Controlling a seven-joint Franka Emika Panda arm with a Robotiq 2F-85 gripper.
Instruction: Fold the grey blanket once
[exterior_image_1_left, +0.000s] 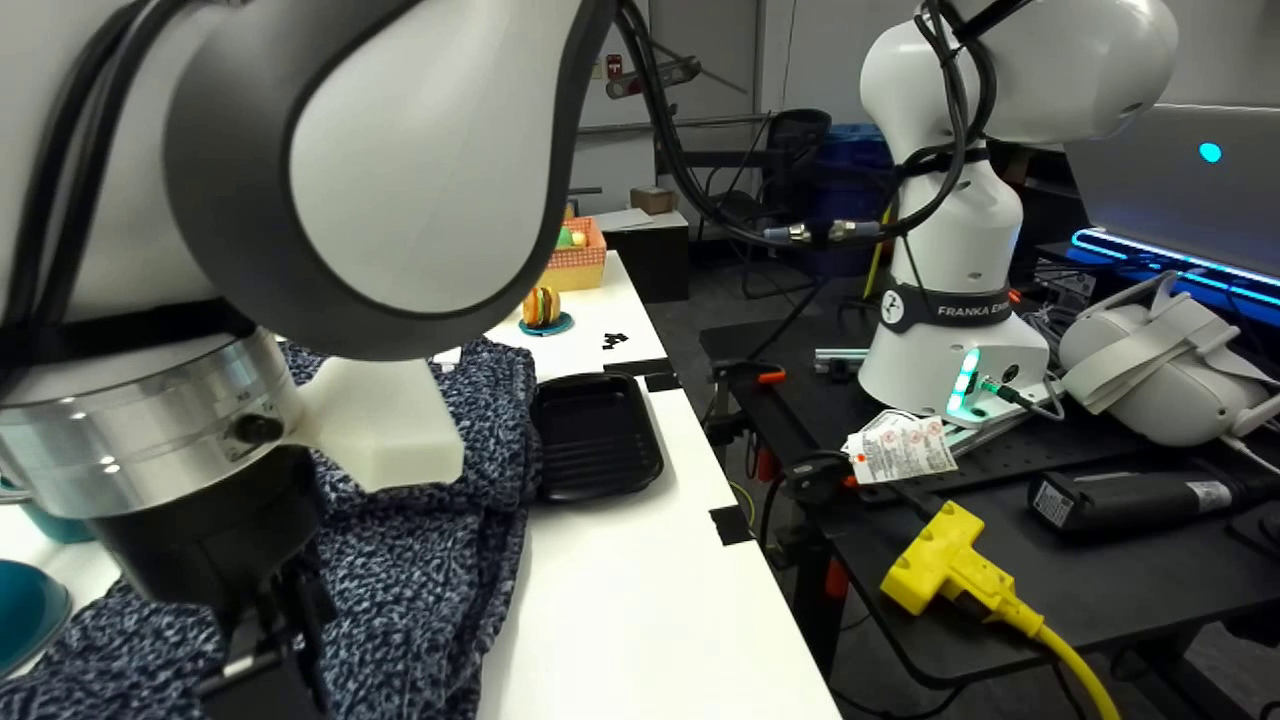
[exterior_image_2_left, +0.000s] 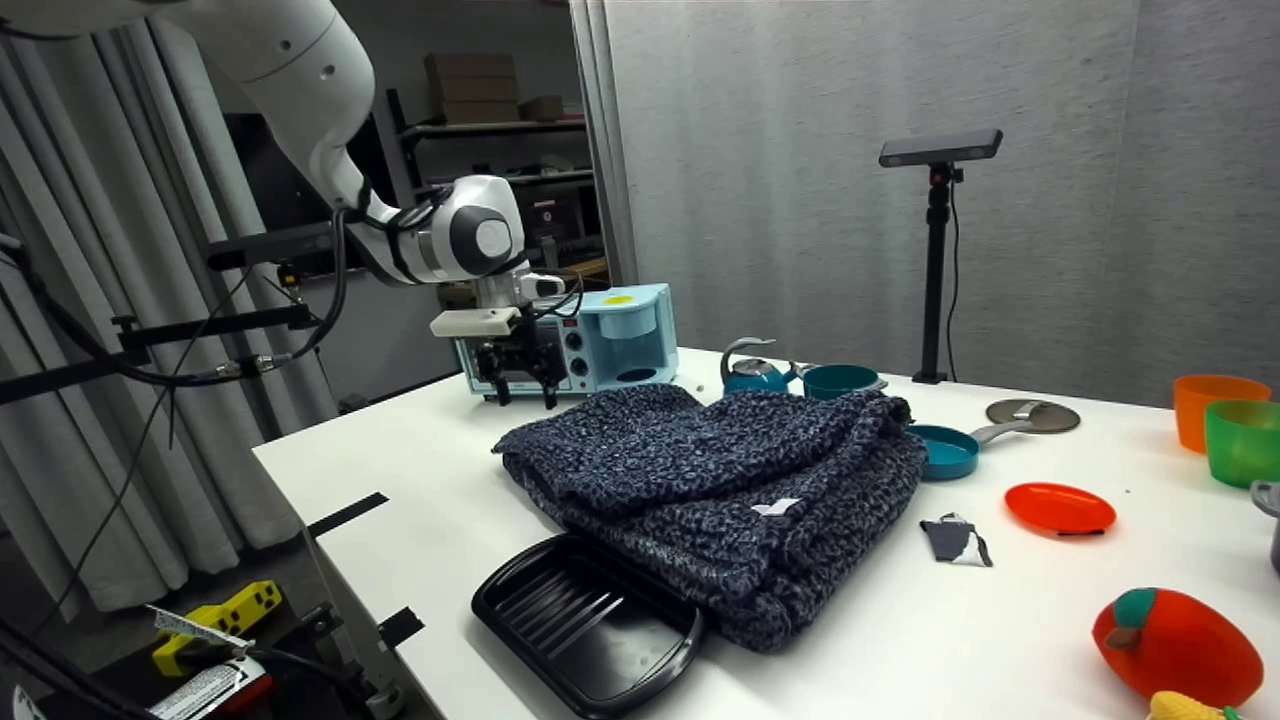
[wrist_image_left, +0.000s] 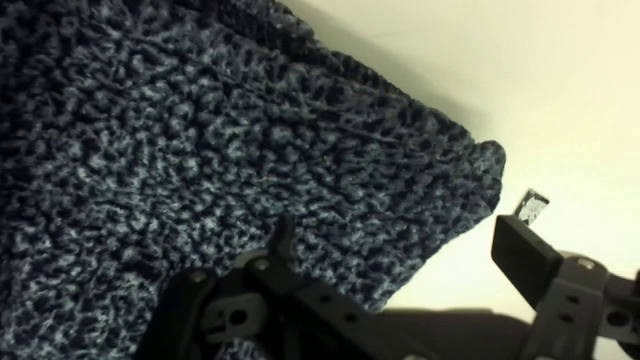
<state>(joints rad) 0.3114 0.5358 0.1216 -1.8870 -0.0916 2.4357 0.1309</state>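
Nubbly, speckled grey blanket (exterior_image_2_left: 700, 490), layered

"What colour is the blanket (exterior_image_2_left: 710, 465)?"

"Dark grey-blue, speckled with white."

"And the tray (exterior_image_2_left: 590, 632)?"

"Black. The oven (exterior_image_2_left: 598, 345) is pale blue, the pan (exterior_image_2_left: 946, 457) teal."

"Anything brighter?"

"An orange cup (exterior_image_2_left: 1198, 415), a green cup (exterior_image_2_left: 1242, 445), a red-orange plate (exterior_image_2_left: 1058, 507)."
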